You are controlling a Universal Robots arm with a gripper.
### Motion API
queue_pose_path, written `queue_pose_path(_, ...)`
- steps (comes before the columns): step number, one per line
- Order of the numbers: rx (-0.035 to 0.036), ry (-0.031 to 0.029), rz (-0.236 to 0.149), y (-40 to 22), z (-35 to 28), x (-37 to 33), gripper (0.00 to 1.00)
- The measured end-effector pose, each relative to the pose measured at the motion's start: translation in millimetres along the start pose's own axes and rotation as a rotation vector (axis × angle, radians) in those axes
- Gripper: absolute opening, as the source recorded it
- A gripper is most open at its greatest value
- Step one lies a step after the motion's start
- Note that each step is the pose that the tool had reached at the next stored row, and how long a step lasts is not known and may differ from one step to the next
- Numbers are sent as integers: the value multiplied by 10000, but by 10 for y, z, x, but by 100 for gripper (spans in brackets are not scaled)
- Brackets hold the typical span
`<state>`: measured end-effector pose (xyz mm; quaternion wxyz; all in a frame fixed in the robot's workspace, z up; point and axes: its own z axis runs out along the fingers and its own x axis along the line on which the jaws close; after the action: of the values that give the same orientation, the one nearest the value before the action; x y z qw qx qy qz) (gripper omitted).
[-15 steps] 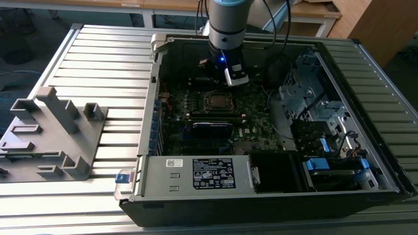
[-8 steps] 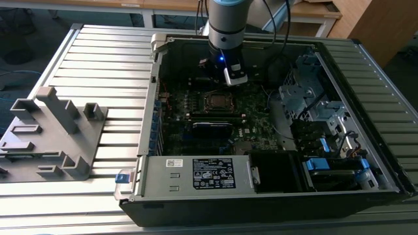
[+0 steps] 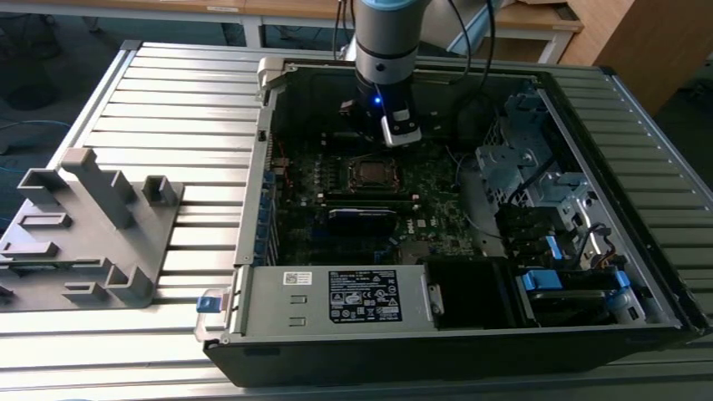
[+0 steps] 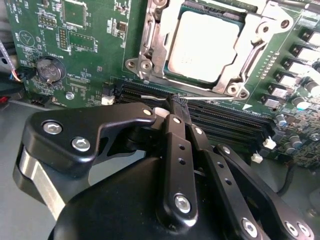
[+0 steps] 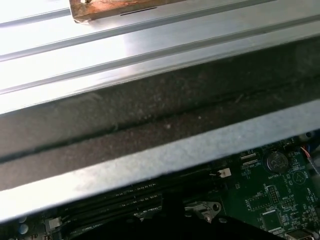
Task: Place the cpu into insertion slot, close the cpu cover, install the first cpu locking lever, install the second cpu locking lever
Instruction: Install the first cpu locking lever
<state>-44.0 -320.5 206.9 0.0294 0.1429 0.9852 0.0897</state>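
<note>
The cpu (image 4: 202, 47) lies flat in the insertion slot (image 3: 368, 172) on the green motherboard inside the open computer case. The silvery cpu cover (image 4: 152, 45) is down, framing the chip's metal top. A thin wire cpu locking lever (image 4: 215, 98) runs along the socket's edge, over the black memory slots. In the second wrist view my gripper (image 4: 177, 102) has its black fingers drawn together, with the tips on that lever. In the exterior view the gripper (image 3: 385, 138) hangs just behind the socket, low inside the case.
Case walls (image 3: 267, 167) ring the motherboard. A metal drive cage (image 3: 523, 167) stands at the exterior view's right and a labelled power supply box (image 3: 334, 296) at the front. A grey fixture (image 3: 89, 225) sits on the slatted table at the left. Memory slots (image 4: 225, 125) lie beside the socket.
</note>
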Motion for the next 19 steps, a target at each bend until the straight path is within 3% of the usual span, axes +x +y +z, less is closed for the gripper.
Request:
queue_pose_path(5, -9, -60, 85, -3, 11, 1, 10)
queue_pose_path(19, -4, -91, 248, 6, 42, 21, 10)
